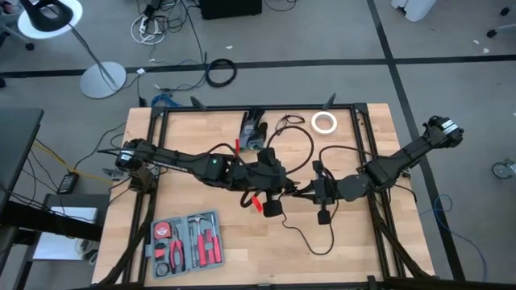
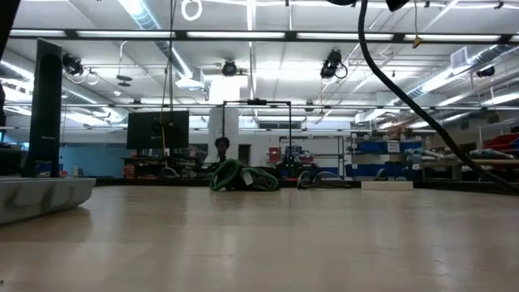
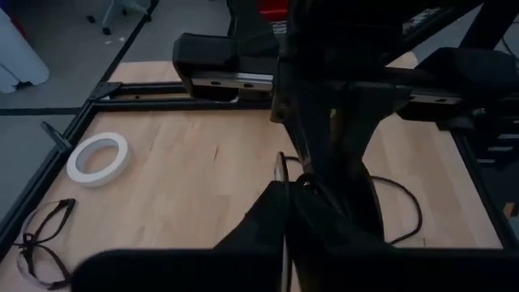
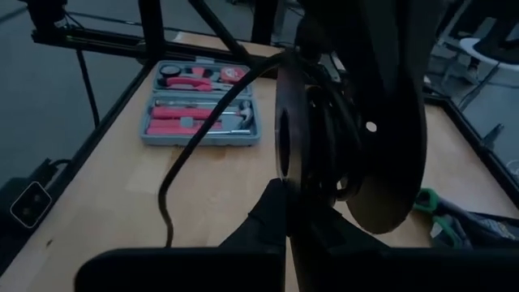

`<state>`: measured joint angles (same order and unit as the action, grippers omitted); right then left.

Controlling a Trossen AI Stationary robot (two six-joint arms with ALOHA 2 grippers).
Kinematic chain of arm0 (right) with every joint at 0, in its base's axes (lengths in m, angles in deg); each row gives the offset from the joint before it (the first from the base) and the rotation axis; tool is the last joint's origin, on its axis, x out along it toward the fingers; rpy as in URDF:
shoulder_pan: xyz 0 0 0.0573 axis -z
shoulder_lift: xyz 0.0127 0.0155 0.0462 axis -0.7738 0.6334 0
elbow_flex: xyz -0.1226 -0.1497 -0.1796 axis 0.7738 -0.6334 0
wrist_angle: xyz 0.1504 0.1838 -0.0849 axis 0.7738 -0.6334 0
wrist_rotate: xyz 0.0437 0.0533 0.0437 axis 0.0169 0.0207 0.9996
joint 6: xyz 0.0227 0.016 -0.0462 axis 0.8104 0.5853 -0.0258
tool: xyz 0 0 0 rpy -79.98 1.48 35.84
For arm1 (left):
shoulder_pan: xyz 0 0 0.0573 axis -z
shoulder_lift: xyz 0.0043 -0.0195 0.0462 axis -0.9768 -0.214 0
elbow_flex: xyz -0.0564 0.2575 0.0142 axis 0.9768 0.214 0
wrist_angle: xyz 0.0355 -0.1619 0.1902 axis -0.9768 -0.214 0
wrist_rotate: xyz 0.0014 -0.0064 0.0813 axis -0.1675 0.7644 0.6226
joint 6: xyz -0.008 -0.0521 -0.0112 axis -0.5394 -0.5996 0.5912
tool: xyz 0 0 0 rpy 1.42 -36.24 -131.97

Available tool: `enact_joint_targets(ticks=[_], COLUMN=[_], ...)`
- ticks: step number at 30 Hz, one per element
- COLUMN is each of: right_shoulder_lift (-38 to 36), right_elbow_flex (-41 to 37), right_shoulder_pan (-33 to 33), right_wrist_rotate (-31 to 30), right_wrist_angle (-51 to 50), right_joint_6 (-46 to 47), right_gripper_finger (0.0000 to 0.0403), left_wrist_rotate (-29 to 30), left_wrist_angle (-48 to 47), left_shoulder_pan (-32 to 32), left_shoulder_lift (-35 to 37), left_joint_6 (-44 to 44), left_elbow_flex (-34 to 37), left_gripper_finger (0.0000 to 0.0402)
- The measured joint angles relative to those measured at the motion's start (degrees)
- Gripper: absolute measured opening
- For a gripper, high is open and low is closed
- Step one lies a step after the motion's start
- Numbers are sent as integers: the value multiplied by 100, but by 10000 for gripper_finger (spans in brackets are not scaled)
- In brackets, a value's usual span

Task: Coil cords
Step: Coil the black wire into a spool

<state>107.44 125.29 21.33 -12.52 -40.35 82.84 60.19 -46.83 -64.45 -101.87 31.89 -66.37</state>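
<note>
My two grippers meet at the table's middle. My left gripper point(image 1: 274, 187) is shut on a thin black cord point(image 3: 280, 172). My right gripper point(image 1: 311, 191) is shut at a round black cord bundle point(image 4: 320, 150), which stands on edge right in front of its fingers. A loose tail point(image 1: 310, 242) curves over the table toward the near edge. A wider loop of the cord point(image 1: 300, 149) lies on the far side of the grippers. My left gripper pinches one thin strand of the cord point(image 3: 280, 182) between its two shut fingers. The strand runs on from the fingertips toward my right gripper. My right gripper's body hides where it leads. My right gripper pinches the bundle's rim point(image 4: 284, 174) between its two shut fingers, coming level from the table's right. The bundle stands on edge beyond the fingertips. A strand point(image 4: 174, 174) leaves it and drops to the table.
A white tape roll point(image 1: 324, 122), a pair of glasses point(image 3: 36, 239) and a dark work glove point(image 1: 251, 129) lie near the far edge. An open grey tool case point(image 1: 187, 240) with red-handled tools sits at the near left. A black frame point(image 1: 363, 153) borders the table.
</note>
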Motion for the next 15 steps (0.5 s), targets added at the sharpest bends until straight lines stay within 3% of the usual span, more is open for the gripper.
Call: enact_joint_targets(ticks=[5,9,15], right_shoulder_lift=[11,11,-204], right_elbow_flex=[-2,-2,-2], right_shoulder_pan=[0,0,-214], right_wrist_rotate=[-22,-67,-285], right_wrist_angle=[124,107,70], right_joint_6=[-147,-138,156], right_gripper_finger=[2,11,70], left_wrist_rotate=[-36,273,434], left_wrist_angle=[-119,-121,-132], left_shoulder_pan=[-35,15,85], left_shoulder_lift=[11,11,7], left_joint_6=[-32,80,176], left_elbow_flex=[-11,-11,-8], left_gripper_finger=[4,2,1])
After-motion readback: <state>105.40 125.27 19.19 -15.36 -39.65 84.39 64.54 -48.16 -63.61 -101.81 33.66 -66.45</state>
